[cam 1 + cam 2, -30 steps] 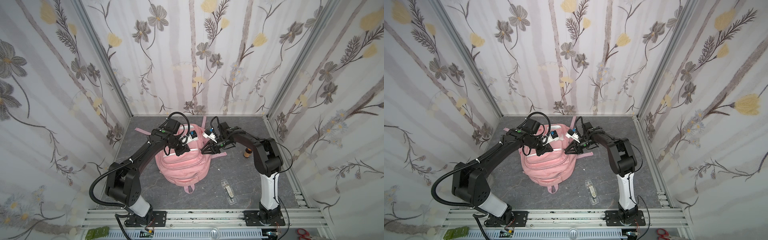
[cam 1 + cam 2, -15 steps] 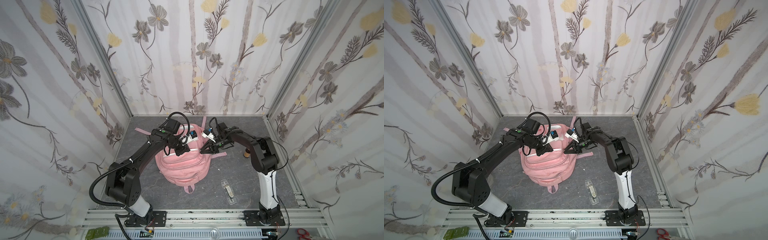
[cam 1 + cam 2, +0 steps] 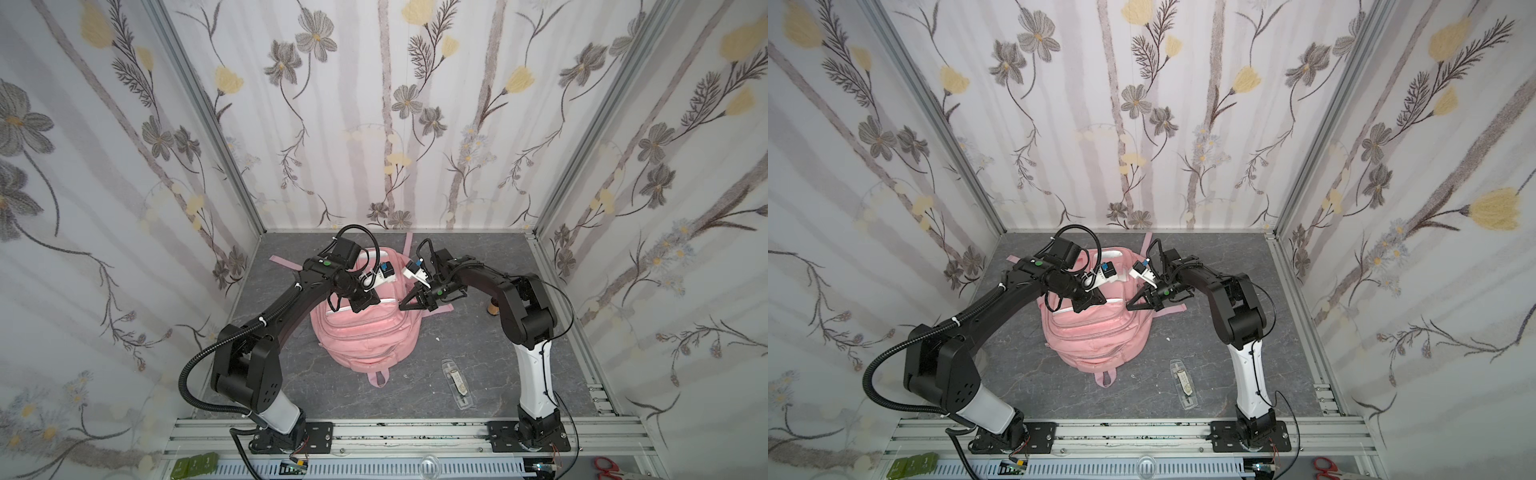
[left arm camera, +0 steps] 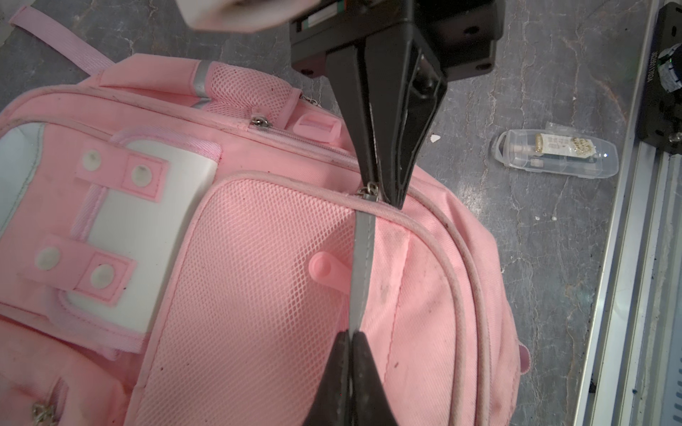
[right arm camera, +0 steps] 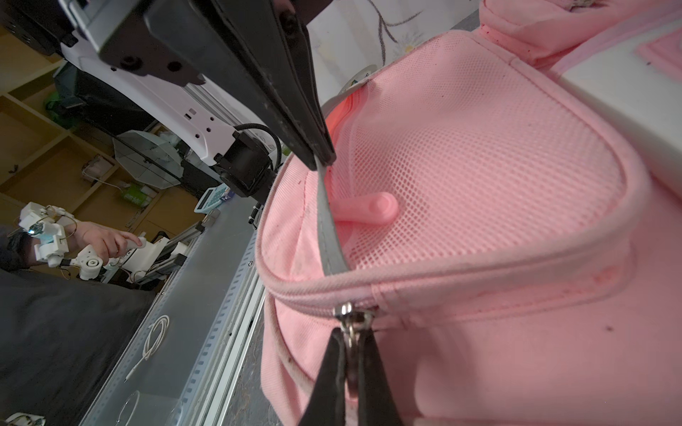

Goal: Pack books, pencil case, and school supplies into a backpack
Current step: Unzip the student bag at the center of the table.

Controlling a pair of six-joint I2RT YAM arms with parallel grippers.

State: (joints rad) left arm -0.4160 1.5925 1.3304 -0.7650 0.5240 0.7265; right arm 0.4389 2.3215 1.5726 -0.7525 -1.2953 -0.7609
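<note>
Plastic, clear and narrow, the case [image 3: 457, 383] is lying alone on the grey table [image 3: 478, 332] in the lower middle of both top views. It is sitting right of the backpack [image 3: 365, 332] and well apart from both arms. It is looking stiff, light and smooth, so a pinch across its short width at mid-length is judged safest. Beyond it, the backpack is lying front-up at the centre of the frame. Its soft pink fabric is sagging and is likely to drag or bunch if pulled without bracing. Over its upper part in the frame the two grippers are meeting. In the left wrist view the left gripper [image 4: 350, 333], at the bottom of the frame, is clamping its jaws together on the grey reflective strip [image 4: 363, 265] running down the mesh pocket [image 4: 258, 276]. In the right wrist view the right gripper [image 5: 348, 341], bottom centre, is pinching the small metal zipper pull [image 5: 350, 319] flat between closed jaws. Judgement: the strip grip is anchoring the limp fabric while the zip is being readied for travel; the pull is small and slick and may slip out. Books and pencil case are not showing in any view. Farthest off, the floral wall [image 3: 395, 124] is closing the cell.
</note>
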